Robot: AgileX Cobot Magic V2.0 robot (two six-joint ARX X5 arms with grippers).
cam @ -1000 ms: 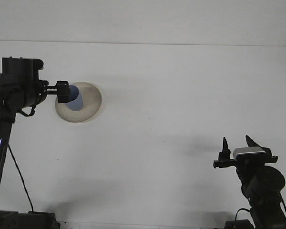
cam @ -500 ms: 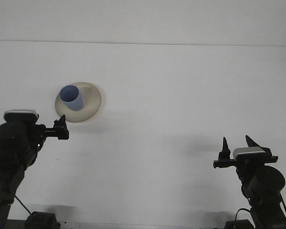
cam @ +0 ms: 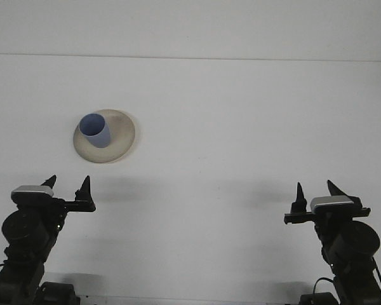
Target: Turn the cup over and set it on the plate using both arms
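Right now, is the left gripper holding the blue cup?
No, the left gripper is empty and open, while the blue cup stands on the plate.

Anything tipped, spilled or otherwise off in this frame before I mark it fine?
Nothing stands out. The blue cup stands mouth up on the beige plate, toward its left side, with no spill visible on the white table. The left gripper and right gripper are both open, near the table's front edge, apart from the plate.
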